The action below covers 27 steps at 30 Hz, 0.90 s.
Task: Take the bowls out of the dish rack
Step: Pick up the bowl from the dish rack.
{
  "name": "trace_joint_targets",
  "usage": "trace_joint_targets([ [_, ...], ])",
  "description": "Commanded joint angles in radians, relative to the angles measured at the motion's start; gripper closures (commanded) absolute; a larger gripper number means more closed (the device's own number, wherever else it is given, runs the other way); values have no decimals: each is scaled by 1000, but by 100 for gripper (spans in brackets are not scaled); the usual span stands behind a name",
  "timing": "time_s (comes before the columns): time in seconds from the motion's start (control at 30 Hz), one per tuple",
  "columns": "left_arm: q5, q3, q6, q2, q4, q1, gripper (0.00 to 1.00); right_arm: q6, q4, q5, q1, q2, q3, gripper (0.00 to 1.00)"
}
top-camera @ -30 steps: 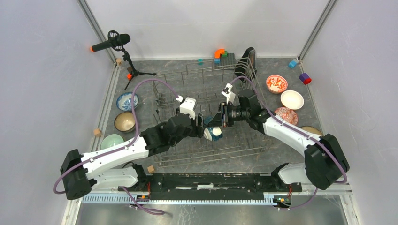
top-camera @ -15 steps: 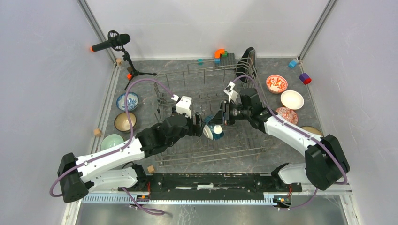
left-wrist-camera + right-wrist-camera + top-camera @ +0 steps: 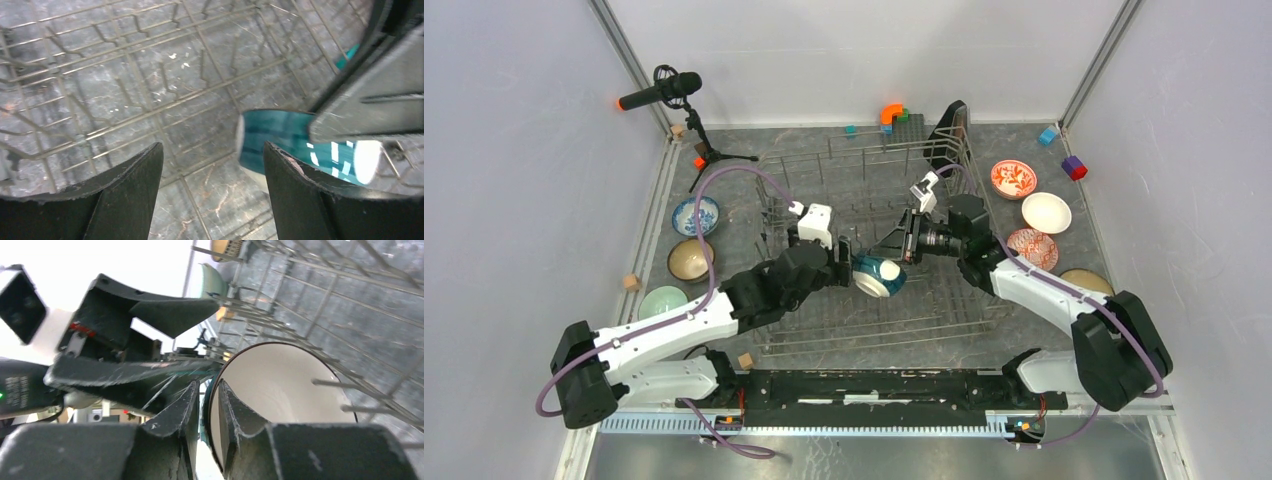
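A teal bowl with a white base [image 3: 879,275] hangs tilted on its side above the floor of the grey wire dish rack [image 3: 828,158]. My right gripper [image 3: 903,250] is shut on its rim, one finger inside the white interior [image 3: 280,385] and one outside. My left gripper [image 3: 848,268] is open just left of the bowl. In the left wrist view the bowl [image 3: 280,136] lies ahead of the right finger, not between the fingers. Unloaded bowls stand outside the rack: blue-white [image 3: 695,215], tan [image 3: 690,259] and mint [image 3: 663,302] on the left, red-floral [image 3: 1013,179], white [image 3: 1046,212] and red-lattice [image 3: 1034,247] on the right.
A microphone on a tripod [image 3: 661,92] stands at the far left. Small coloured blocks [image 3: 890,113] lie behind the rack and at the far right [image 3: 1074,167]. A wooden cube [image 3: 745,360] lies near the front. Another bowl [image 3: 1087,281] sits partly under my right arm.
My right gripper has raised the teal bowl a little and turned it, so its white base faces up more. My left gripper has stayed open and shifted slightly away beside it.
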Motion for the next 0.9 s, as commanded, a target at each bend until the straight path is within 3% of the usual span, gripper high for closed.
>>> trace_joint_targets([
  [0.0,-60,-4,-42,18,3,6,21,134,374,-61,-9,-57,-3,100],
  [0.3,-79,-9,-51,-15,-15,11,21,168,427,-74,-7,-55,3,100],
  [0.63,-74,51,-53,-77,-53,11,21,-33,122,-56,-7,-87,148,100],
  [0.87,-71,70,-150,-98,-108,13,19,-182,-38,-21,-9,-103,187,100],
])
